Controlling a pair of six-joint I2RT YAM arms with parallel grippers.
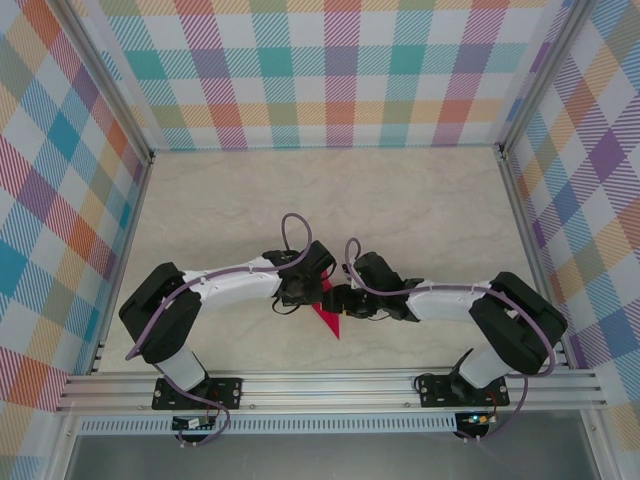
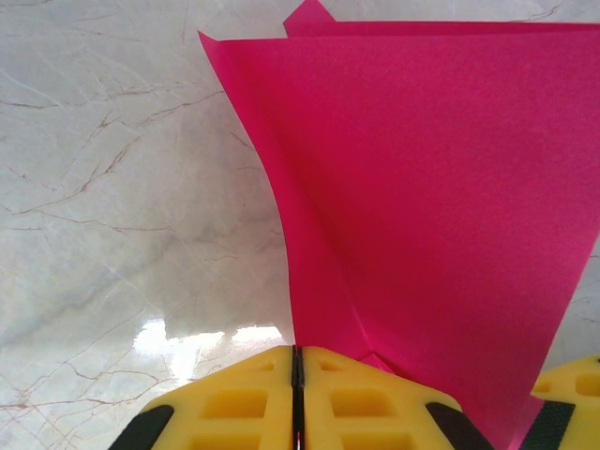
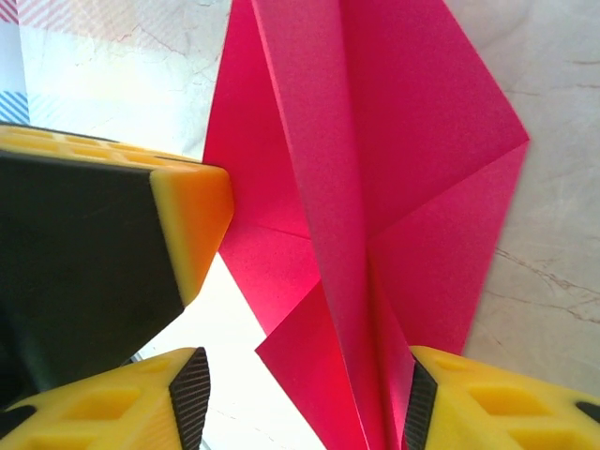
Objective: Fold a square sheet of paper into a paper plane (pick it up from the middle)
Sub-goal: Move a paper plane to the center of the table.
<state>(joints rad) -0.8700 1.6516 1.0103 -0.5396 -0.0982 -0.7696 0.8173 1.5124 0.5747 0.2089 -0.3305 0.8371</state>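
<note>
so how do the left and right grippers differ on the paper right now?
The left gripper is shut, pinching the folded paper; the right gripper is open, the paper in its gap beside one pad. The left reaches in from the left, the right from the right, tips close together. Both have yellow fingers.

Top view: fixed high behind the arm bases at 6 o'clock, facing down over the whole table, far wall at 12 o'clock.
Left wrist view: very close, looking past left gripper at 6 o'clock.
Right wrist view: equally close, right gripper at 6 o'clock.
Shared by all: pink paper.
</note>
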